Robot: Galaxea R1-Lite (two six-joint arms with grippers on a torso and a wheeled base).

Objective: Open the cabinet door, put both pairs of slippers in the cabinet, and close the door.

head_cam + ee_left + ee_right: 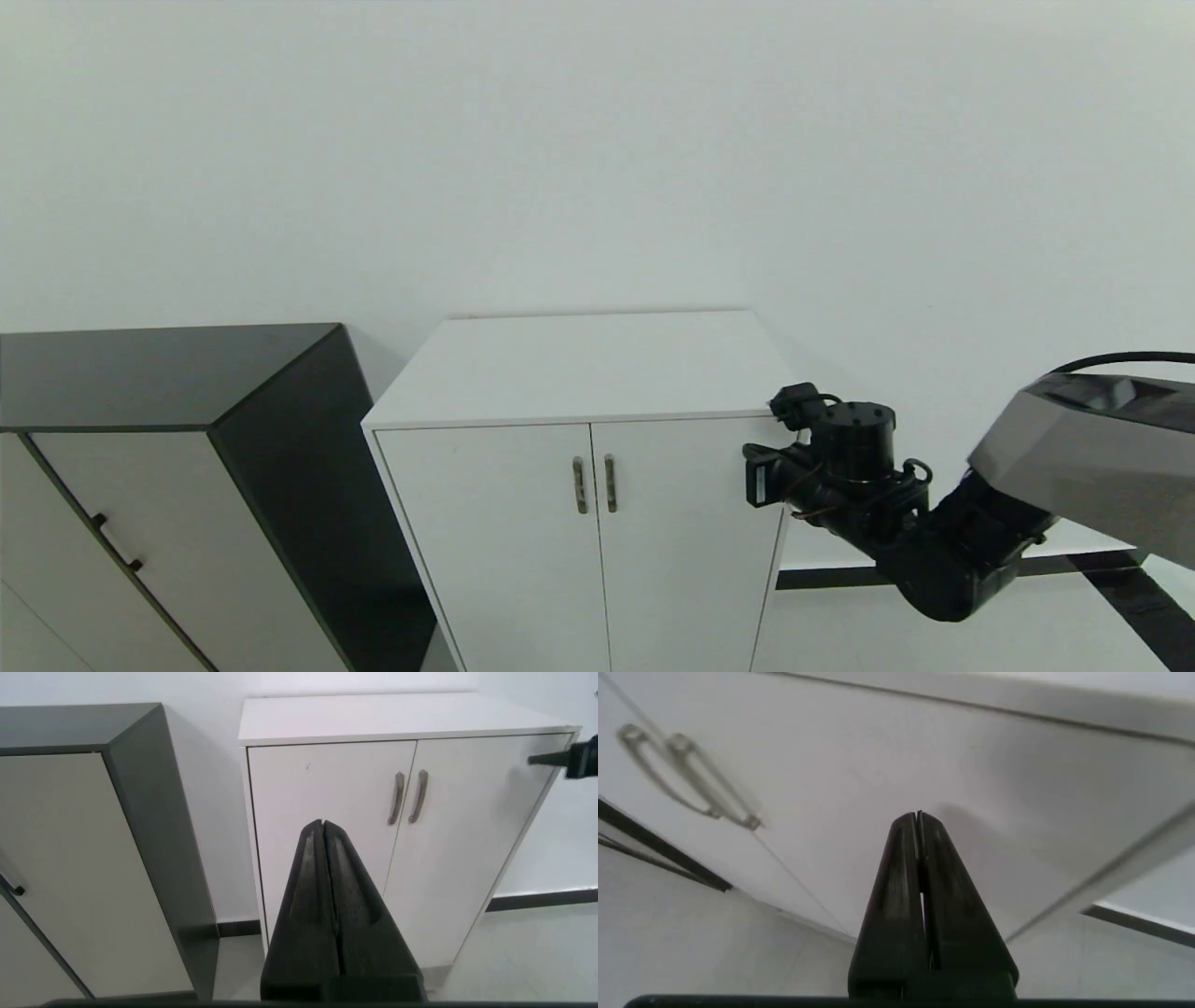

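The white cabinet (579, 369) stands against the wall with both doors closed. Its two metal handles (595, 483) sit side by side at the middle seam. My right gripper (780, 403) is shut with nothing in it, and its tip is close to the upper right corner of the right door (686, 523). In the right wrist view the shut right gripper (918, 819) faces that door's panel, well to the side of the handles (691, 775). My left gripper (322, 826) is shut and empty, held back from the left door (322, 784). The right gripper's tip (551, 761) shows by the cabinet's right edge.
A dark grey cabinet (140, 373) with a pale door and a black handle (117, 546) stands close on the left of the white one. A plain white wall is behind both. A black skirting strip (822, 577) runs along the floor on the right.
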